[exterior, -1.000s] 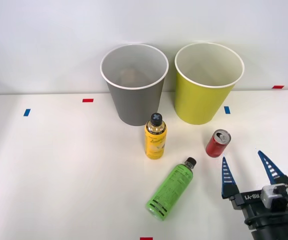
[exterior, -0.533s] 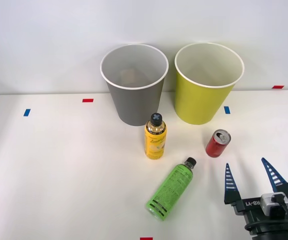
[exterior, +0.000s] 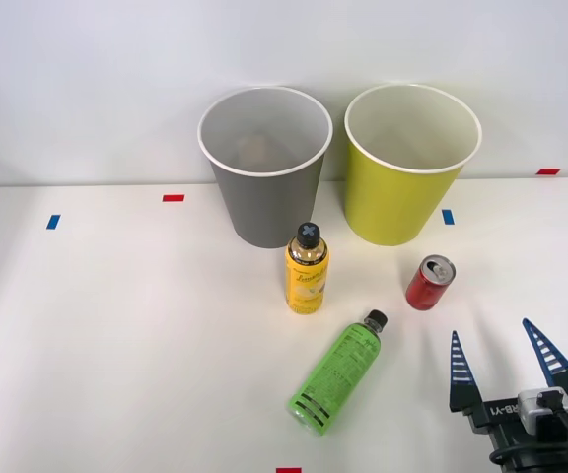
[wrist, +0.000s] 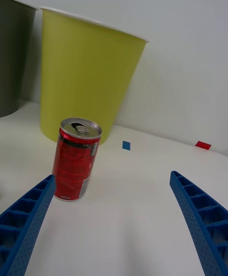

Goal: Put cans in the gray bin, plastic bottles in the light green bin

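Nothing seen sorted yet: red can (exterior: 430, 283), yellow bottle (exterior: 307, 269), green bottle (exterior: 336, 373) left on table (exterior: 116, 325). Gripper (exterior: 506, 357) spread wide, nothing held.

Readable only in part: white lettering "RB-Y1" on the black body behind the end effector (exterior: 512, 367), seen upside down in the front view. On the yellow-labelled bottle (exterior: 307, 270), a slanted script word, too small to make out. On the green bottle (exterior: 336, 373), black print, illegible. On the red can (wrist: 75, 159), fine dark print in the wrist view, likewise unreadable.
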`<act>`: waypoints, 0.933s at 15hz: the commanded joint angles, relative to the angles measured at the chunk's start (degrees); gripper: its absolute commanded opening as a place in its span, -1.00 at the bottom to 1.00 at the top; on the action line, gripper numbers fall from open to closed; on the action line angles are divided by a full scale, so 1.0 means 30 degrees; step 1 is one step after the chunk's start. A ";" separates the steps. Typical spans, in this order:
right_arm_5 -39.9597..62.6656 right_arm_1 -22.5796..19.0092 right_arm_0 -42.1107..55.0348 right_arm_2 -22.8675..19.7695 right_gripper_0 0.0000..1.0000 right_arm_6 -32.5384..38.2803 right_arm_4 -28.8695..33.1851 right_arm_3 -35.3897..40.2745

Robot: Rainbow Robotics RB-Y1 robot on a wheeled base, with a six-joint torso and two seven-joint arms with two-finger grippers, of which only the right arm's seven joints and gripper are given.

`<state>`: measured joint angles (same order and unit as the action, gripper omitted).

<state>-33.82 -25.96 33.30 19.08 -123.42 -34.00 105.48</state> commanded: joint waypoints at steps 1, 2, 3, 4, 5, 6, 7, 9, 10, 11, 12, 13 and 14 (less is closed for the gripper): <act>0.1548 0.2236 0.0501 -0.1908 0.64 0.6248 0.4654 -0.0004; 0.1694 0.2676 0.0647 -0.2113 0.65 0.8006 0.5738 -0.0004; 0.1753 0.2763 0.0647 -0.2172 0.64 0.9588 0.6383 -0.0004; 0.1753 0.2793 0.0647 -0.2172 0.64 1.1024 0.6969 -0.0004; 0.1753 0.2793 0.0647 -0.2172 0.64 1.2723 0.7643 -0.0004; 0.1753 0.2822 0.0647 -0.2172 0.64 1.3895 0.8111 -0.0004; 0.1606 0.2939 0.0588 -0.2172 0.64 1.4832 0.8639 -0.0238; 0.0347 0.3320 0.0266 -0.2318 0.64 1.6824 1.0192 -0.1410; -0.0063 0.3379 0.0208 -0.2348 0.64 1.7352 1.0690 -0.1791; -0.0444 0.3408 0.0296 -0.2289 0.64 1.7586 1.1070 -0.1879; -0.1001 0.3320 0.0559 -0.2113 0.64 1.7674 1.1422 -0.1879; -0.1352 0.3056 0.0823 -0.1791 0.64 1.7674 1.1422 -0.1879; -0.1645 0.2793 0.0999 -0.1498 0.64 1.7674 1.1422 -0.1879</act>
<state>-37.83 -16.81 35.69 13.72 -70.45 0.23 99.86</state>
